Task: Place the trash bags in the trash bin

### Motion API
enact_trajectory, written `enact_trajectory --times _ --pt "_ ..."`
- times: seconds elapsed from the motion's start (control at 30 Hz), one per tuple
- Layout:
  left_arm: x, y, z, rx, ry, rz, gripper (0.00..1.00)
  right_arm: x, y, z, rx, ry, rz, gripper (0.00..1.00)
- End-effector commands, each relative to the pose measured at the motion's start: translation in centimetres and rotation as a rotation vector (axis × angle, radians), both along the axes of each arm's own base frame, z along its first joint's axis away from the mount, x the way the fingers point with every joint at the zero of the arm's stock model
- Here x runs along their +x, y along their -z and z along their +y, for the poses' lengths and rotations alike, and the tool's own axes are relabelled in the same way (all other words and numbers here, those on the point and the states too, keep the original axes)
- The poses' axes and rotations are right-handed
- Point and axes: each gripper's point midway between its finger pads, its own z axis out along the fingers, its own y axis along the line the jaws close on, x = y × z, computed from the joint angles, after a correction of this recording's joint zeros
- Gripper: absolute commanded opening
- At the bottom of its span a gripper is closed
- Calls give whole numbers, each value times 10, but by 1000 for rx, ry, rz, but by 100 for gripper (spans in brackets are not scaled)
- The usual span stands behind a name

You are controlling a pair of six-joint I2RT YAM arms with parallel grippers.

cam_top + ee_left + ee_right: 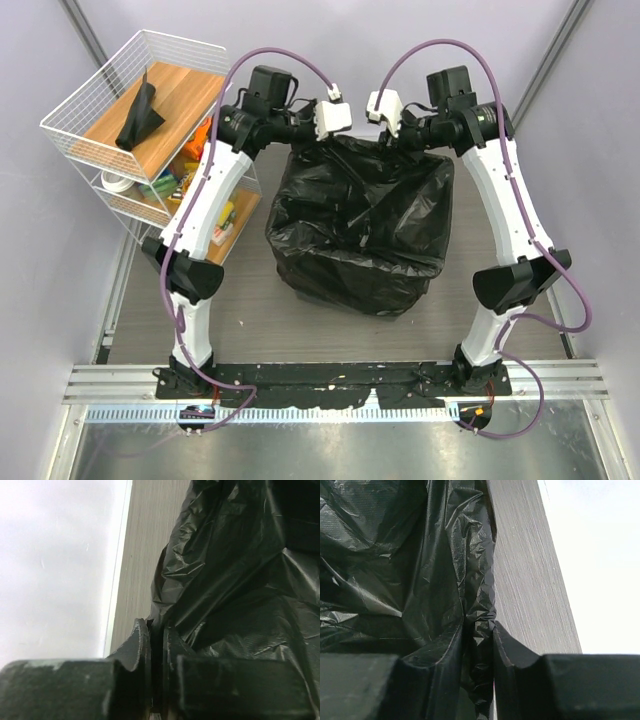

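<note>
While the black bag (355, 230) is held by its far edge, the task is judged to be partway done. The bag is spread as a large, crinkled, boxy mound at the centre of the worktop (240, 310). The bin is thought to lie beneath it, but no part of it can be made out.

The left fingers (136, 645) are closed on a fold of the bag's film. The right fingers (515, 655) are slightly open around a pleat of it. Both are placed side by side at the top centre of the overhead frame.

The mouth is judged to face upward, with a dark hollow shown at the upper right of the mound. No clear long axis is shown: the mound is roughly square, and the gripped rim runs left to right.

By judgement, the rim is yet to be settled on the bin. A second bag (138, 118), folded, is seen on the rack (75, 110) at upper left, not yet moved.
</note>
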Motion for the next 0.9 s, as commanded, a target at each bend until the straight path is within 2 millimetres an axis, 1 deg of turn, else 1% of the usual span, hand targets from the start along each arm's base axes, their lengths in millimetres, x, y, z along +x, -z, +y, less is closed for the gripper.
enact_trajectory --times 0.0,0.03,0.07,0.1,0.2,0.3,0.4,0.43,0.5,0.6,0.63,0.67,0.7,0.73,0.77,0.8,0.83,0.87 --pt "-2 13 9 36 -39 49 0 -6 -33 -7 54 127 -54 39" --pt "-2 13 10 40 -47 45 0 -3 -39 -8 67 144 -71 43" --pt "-1 14 11 44 -57 48 0 -3 -45 -10 77 169 -81 45" --pt "-1 14 11 48 -64 47 0 -2 -54 -11 96 185 -109 51" --pt "1 15 14 51 -92 51 0 -5 -76 -15 134 220 -162 59" --pt "-1 16 15 48 -93 60 0 -14 -93 -18 155 222 -198 62" --pt "-3 18 15 51 -92 71 0 -26 -98 -17 172 204 -190 63" --pt "-4 18 15 54 -91 74 0 -33 -101 -14 186 181 -185 63" --pt "-6 22 15 60 -89 87 0 -47 -99 -10 194 143 -158 64" --pt "-11 24 14 63 -82 103 0 -67 -91 -1 198 94 -116 63" --pt "-12 26 14 63 -82 108 0 -76 -84 6 200 69 -93 63" --pt "-13 25 14 63 -82 107 0 -77 -79 11 201 57 -84 62" --pt "-14 25 14 59 -80 107 0 -83 -68 18 190 35 -56 61" --pt "-14 25 14 59 -84 106 0 -86 -64 23 189 20 -46 61" --pt "-15 24 14 54 -85 104 0 -91 -53 32 177 -5 -17 61" --pt "-16 23 14 52 -83 102 0 -92 -41 36 165 -14 10 60" --pt "-17 23 14 51 -84 106 0 -96 -36 45 158 -37 25 60" --pt "-18 23 14 50 -82 111 0 -96 -29 49 152 -43 37 60"
